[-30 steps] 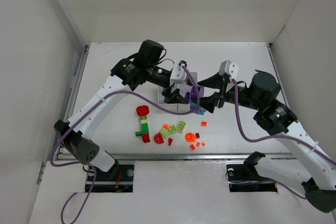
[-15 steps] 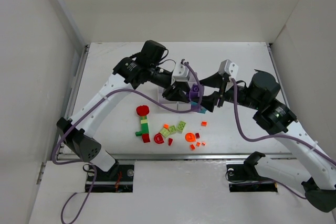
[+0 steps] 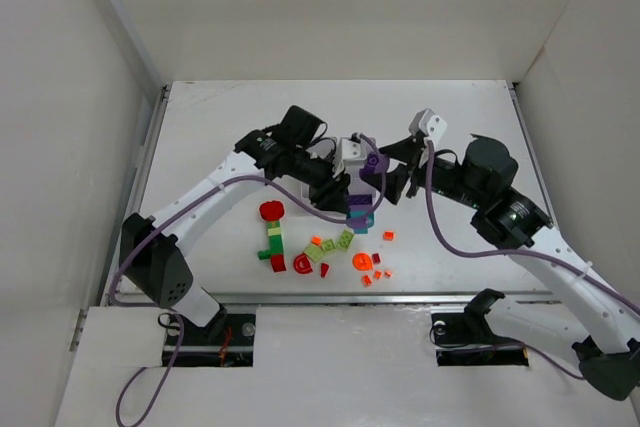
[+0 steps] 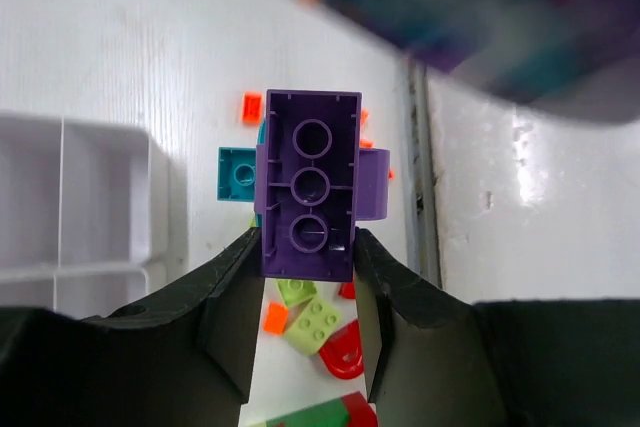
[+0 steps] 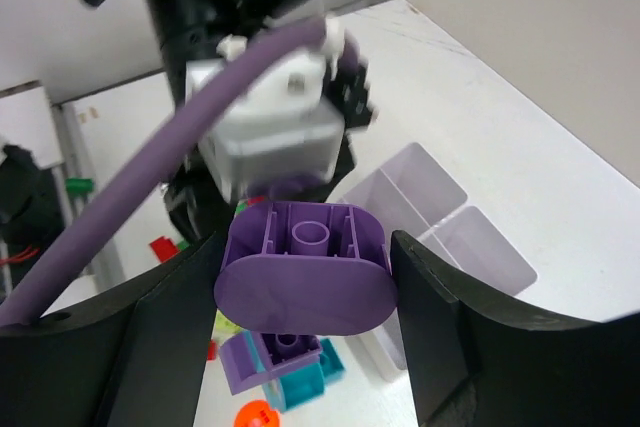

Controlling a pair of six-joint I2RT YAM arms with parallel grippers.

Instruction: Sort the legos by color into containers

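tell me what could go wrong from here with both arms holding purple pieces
1. A teal piece seems stuck to the purple brick in the left jaws; dropped together, colours would mix.
2. That brick hangs by the loose bricks; a slip could lose it in the pile.
3. The right jaws hold a rounded purple piece close to the left arm; the arms could bump.

The purple brick is smooth moulded plastic with a slight sheen. The rounded purple piece has the same plastic, satin-faced. The containers are smooth white plastic. The desk is white, matt, finely ribbed. The left tool is matt black plastic. The cable has a smooth purple sheath.
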